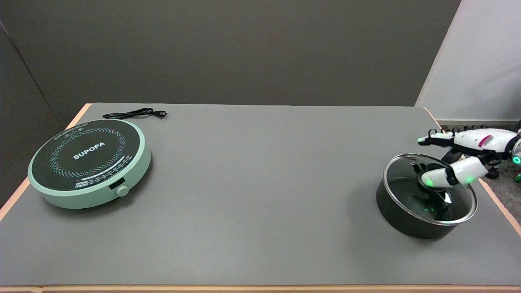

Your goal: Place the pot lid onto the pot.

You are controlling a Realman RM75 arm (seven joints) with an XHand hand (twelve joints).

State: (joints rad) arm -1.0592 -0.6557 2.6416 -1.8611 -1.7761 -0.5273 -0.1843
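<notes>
**Lid resting on the pot with the hand at its knob: risks on drawing back**

Far to the left of the fingers, well apart from them, a mint-green induction cooker point(89, 162) sits on the grey table point(260, 195), its black cord point(134, 113) coiled just behind it. A wide stretch of table lies between the cooker and the hand.

At the right, the black pot point(419, 217) stands near the table's edge. The glass pot lid point(407, 187) appears to lie on its rim, though whether it is fully seated cannot be told. The right hand point(452, 162) reaches over it, one white finger laid across the dark knob directly beneath; another finger points away to the left. Whether the fingers pinch the knob cannot be told.

Judged risks: a sideways pull on drawing back could drag the lid off-centre, or nudge the pot toward the near edge beyond the fingers
</notes>
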